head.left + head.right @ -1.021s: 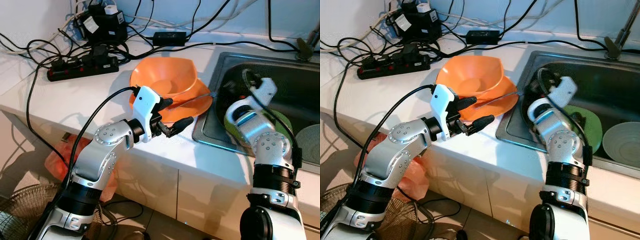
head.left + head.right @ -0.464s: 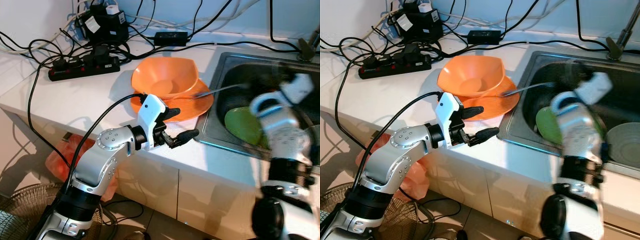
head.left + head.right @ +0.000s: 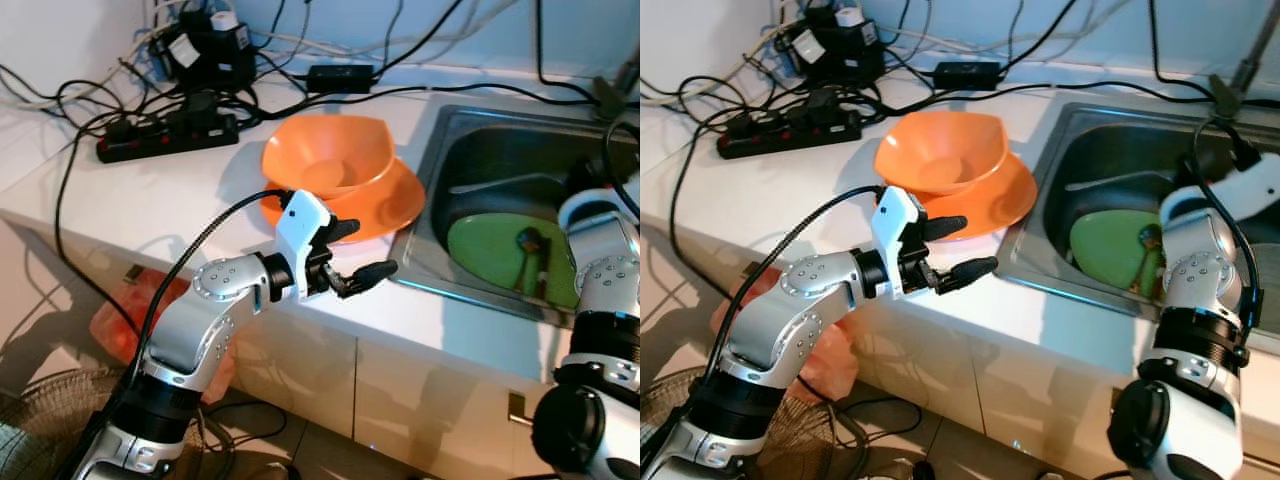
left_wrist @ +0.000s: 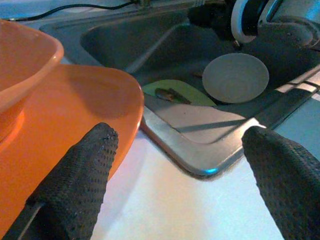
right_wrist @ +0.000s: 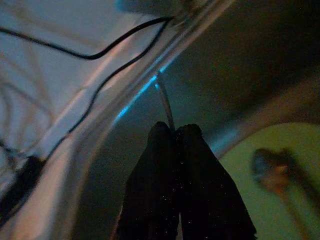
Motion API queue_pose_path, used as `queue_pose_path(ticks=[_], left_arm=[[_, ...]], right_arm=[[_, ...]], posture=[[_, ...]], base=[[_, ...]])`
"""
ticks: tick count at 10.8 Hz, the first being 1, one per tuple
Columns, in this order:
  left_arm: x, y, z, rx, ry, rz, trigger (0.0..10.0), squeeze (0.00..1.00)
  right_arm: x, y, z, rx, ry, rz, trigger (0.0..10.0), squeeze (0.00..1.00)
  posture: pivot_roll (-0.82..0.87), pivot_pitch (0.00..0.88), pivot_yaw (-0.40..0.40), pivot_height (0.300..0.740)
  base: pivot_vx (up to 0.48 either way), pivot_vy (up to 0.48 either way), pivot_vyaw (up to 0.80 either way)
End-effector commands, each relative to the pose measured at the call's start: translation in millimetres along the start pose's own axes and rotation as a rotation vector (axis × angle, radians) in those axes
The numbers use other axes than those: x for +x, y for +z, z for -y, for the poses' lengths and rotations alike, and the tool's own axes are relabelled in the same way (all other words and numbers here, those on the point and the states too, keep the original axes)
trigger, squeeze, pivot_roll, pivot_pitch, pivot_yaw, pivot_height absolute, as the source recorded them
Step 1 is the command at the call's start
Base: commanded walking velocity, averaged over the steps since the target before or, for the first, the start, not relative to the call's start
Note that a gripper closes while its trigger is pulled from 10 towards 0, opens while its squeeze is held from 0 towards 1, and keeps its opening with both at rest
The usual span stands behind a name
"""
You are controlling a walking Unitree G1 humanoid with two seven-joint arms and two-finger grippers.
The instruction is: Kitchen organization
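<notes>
Thin metal utensil (image 5: 165,105) pinched in right gripper (image 5: 174,131) jaws — over sink (image 3: 480,140), left gripper (image 3: 350,252) jaws wide — empty

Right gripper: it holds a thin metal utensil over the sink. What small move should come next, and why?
Probably lower it a little and open the fingers. The right gripper is shut on the thin metal utensil, already inside the sink near the green plate, so a short drop should lay it there safely.

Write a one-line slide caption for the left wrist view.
Open left claw hovers over the white counter between the orange plate and the steel sink.
</notes>
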State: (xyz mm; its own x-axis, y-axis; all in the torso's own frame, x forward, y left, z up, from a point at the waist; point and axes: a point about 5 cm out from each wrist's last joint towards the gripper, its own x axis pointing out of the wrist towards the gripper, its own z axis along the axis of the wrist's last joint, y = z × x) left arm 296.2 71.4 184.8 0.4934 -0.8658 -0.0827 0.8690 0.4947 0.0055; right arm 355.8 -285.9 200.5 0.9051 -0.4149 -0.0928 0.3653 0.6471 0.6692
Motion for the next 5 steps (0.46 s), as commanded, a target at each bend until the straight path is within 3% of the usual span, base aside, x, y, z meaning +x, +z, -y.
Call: queue_pose_path(ticks=[1,3,5], left_arm=[[-4.6,1.7,-0.2,0.002,-0.003,0.003,10.0,0.0],[-3.8,0.5,3.0,0.004,-0.035,-0.015,10.0,0.0],[-2.5,-2.5,10.4,-0.006,-0.099,-0.04,10.0,0.0]], right_arm=[[1.5,-0.9,2.5,-0.049,-0.031,0.004,0.0,0.0],[0.2,-15.6,7.2,-0.119,-0.064,-0.033,0.0,0.0],[-2.1,-31.2,10.6,-0.276,-0.066,-0.065,0.0,0.0]], posture=[[0.11,0.083,0.106,0.74],[0.11,0.082,0.11,0.74],[0.11,0.082,0.117,0.74]], base=[[0.0,0.0,0.0],[0.0,0.0,0.0],[0.0,0.0,0.0]])
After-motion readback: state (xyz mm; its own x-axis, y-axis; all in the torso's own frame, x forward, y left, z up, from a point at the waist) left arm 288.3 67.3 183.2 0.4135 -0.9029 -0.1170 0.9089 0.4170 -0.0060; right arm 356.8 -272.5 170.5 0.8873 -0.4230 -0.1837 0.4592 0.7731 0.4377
